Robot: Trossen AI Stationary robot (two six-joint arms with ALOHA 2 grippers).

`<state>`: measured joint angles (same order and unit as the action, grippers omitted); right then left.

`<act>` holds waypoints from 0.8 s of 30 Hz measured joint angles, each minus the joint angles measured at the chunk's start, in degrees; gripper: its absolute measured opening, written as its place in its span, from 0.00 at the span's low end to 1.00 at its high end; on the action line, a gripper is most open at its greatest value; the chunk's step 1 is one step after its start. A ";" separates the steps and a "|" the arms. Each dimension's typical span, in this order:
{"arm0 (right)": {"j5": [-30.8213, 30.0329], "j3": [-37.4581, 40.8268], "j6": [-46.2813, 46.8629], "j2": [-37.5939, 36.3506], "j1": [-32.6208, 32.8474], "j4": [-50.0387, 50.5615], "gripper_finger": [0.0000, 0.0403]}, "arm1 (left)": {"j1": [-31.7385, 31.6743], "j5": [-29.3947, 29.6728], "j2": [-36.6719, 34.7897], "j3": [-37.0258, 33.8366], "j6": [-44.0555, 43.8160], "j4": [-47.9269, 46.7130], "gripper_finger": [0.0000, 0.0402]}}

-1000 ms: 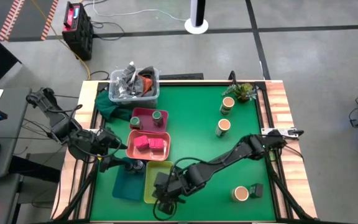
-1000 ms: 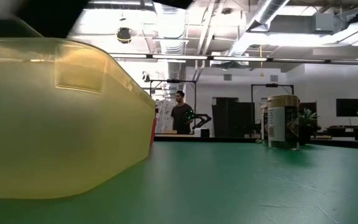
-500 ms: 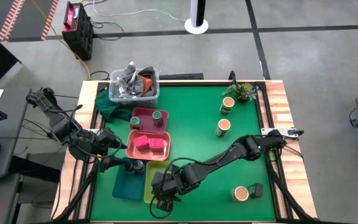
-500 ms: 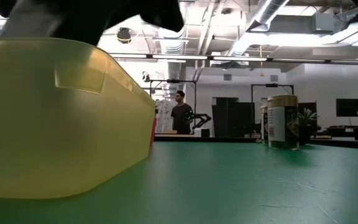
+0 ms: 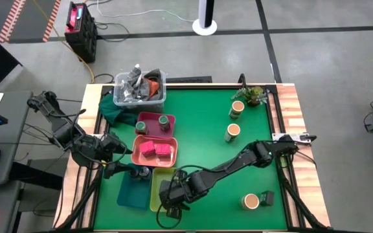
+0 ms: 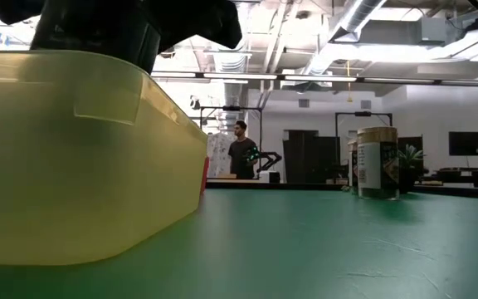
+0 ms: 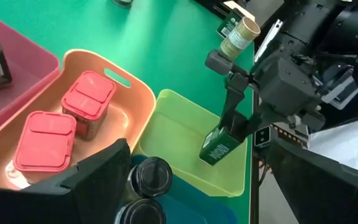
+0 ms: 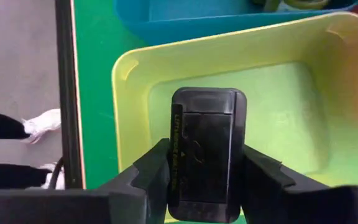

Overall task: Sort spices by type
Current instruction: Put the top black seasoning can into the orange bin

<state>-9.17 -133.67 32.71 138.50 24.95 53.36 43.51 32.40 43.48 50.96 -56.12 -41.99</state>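
My right gripper [image 5: 169, 197] is above the yellow-green tray [image 5: 155, 181], shut on a small dark spice box with a green label [image 7: 219, 146]. My left gripper [image 5: 123, 169] waits open at the table's left, above the teal tray [image 5: 129, 194] that holds dark round jars [image 7: 149, 176]. Two green-lidded jars [image 5: 165, 120] stand in the pink tray. Two magenta boxes [image 5: 155, 149] sit in the salmon tray. Three tan-topped jars [image 5: 232, 131] and a small dark box [image 5: 268, 197] stand on the green mat. My right gripper pinches the box's upper, black-lidded end [image 8: 179, 163] between its two fingers, one on each long side. The fingers slant down from above. The box is tilted, its lower end [image 7: 211, 155] over the yellow-green tray's floor; I cannot tell whether it rests there.
A clear bin of clutter [image 5: 139, 89] and a dark cloth lie at the far left. A small plant [image 5: 254, 95] stands at the far right. In the low view the yellow-green tray's wall [image 6: 81, 158] fills the left and one jar [image 6: 378, 162] stands right.
My right gripper has sunk with the dark box toward the yellow-green tray, shifting a little toward the table's left edge and rolling at the wrist. In the low view it has come down into sight above the tray's wall.
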 joint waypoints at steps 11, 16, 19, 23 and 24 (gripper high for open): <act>1.13 -0.04 -0.89 -0.02 -1.48 -2.01 0.68 | 0.02 2.85 0.00 0.00 0.85 0.01 0.91; 1.26 -1.16 0.34 -0.50 -2.53 -0.74 0.71 | 0.02 2.86 0.00 0.00 0.82 -0.83 0.91; 0.89 -1.05 2.77 -2.06 -3.40 2.55 0.71 | 0.02 2.85 0.00 0.00 0.57 -1.18 0.91; -0.04 -1.33 8.19 -4.43 -4.21 12.54 0.71 | 0.02 2.43 0.00 0.00 -0.72 -1.17 0.91; -0.56 -1.33 9.22 -5.20 -4.21 15.54 0.71 | 0.01 2.36 0.00 0.00 -1.13 -1.14 0.91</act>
<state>-9.73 -135.00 41.93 133.30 20.74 68.90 43.52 34.75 43.48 50.96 -57.25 -43.13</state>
